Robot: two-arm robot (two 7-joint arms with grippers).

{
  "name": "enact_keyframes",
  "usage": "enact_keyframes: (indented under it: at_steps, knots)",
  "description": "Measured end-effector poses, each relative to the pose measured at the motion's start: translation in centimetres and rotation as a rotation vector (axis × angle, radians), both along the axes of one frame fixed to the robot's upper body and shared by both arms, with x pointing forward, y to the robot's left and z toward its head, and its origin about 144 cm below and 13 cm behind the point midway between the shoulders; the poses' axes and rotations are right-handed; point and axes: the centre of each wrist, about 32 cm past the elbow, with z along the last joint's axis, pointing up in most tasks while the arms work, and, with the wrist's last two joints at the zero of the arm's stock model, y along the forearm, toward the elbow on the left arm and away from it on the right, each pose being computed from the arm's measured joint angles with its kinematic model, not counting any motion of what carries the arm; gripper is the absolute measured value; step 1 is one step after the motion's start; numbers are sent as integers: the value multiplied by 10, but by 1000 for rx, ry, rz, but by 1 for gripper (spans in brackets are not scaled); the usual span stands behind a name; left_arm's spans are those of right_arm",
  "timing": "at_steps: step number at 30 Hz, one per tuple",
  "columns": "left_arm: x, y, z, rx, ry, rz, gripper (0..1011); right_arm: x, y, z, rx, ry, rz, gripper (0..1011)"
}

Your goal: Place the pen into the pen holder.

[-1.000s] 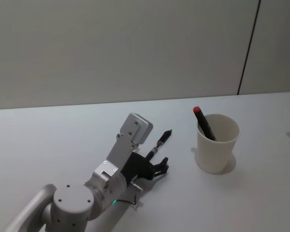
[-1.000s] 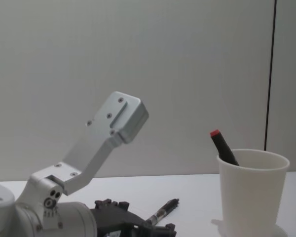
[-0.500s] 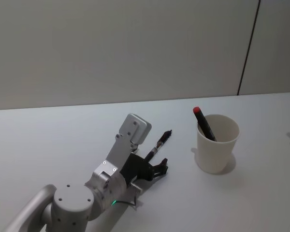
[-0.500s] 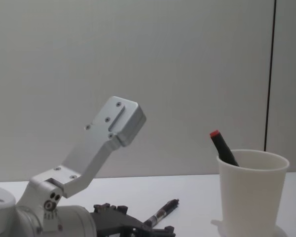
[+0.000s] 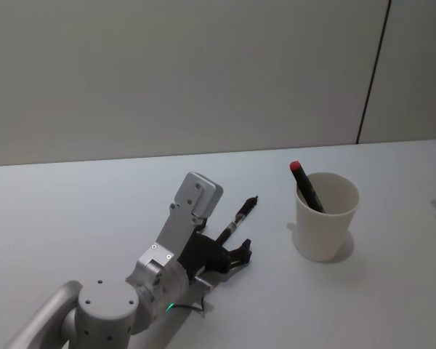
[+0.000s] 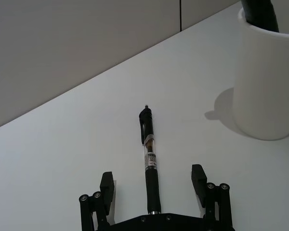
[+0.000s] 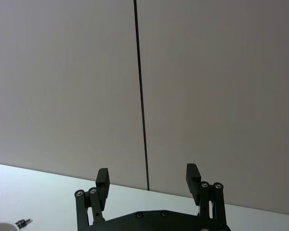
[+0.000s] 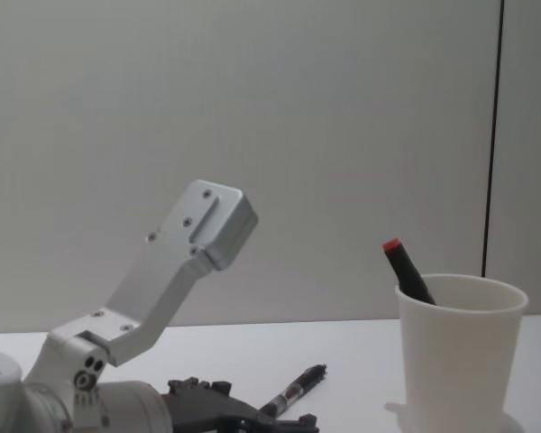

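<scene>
Close to the robot, low over the white desk point(image 5: 94, 203), the left arm's fingers point(image 6: 198, 179) are spread wide, one on each side of the near end of the pen point(image 6: 150, 161). Neither finger touches it. The pen lies flat on the desk and points away from the robot toward the wall, with its far end angled a little toward the cup.

It looks like a slim plastic pen: light, stiff, and round enough to roll or slip out if pinched off-centre. The black grip section at the near end sits right between the fingers and is probably the least slippery spot. A hold closer to the clear middle of the barrel would likely balance better when the pen is tipped upright.

Farther out and to the right, well apart from the pen, stands the paper cup point(image 5: 323, 233) that serves as the pen holder. It is upright, and its mouth is open. It probably weighs very little, so a knock on the rim could push it along or tip it over. A black marker with a red cap point(image 5: 305, 185) already leans inside it against the left of the rim, leaving most of the opening free.

The right arm's fingers point(image 7: 102, 180) are spread and hold nothing, raised and facing the wall.
</scene>
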Motion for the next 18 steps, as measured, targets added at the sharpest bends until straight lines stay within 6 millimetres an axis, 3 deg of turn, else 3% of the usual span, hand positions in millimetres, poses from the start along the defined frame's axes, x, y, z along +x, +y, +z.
enact_keyframes:
  at_steps: [18]
  knots:
    - [-3, 1, -2, -27, 21, 9, 999, 0, 0, 0, 0, 0, 0, 1002]
